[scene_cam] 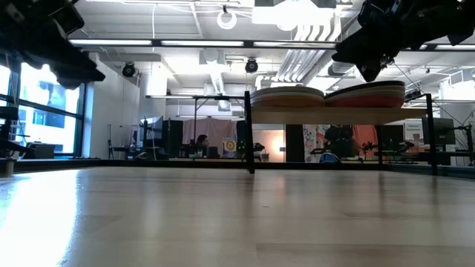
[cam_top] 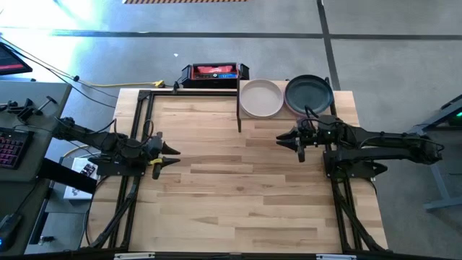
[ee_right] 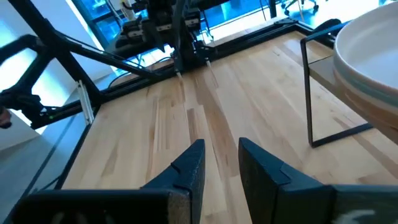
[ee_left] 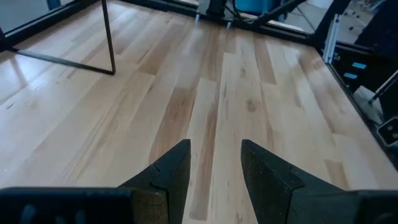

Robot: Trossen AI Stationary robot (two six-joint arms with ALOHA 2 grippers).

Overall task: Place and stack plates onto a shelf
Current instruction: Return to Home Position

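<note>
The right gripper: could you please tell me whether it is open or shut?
Open. In its wrist view the right gripper shows its two fingers apart, with bare table between them and nothing held.

FREE: plank tabletop (cam_top: pixel 238 195), open wood across the middle and near side, between both arms | BLOCK: shelf (scene_cam: pixel 334 116) at far right, on black posts (scene_cam: pixel 249 133), two plate stacks (cam_top: pixel 261 97) side by side covering its top | UNDER: open gap beneath the panel | ARMS: left gripper (cam_top: pixel 172 154) at left edge, right gripper (cam_top: pixel 287 143) just before the shelf
</note>
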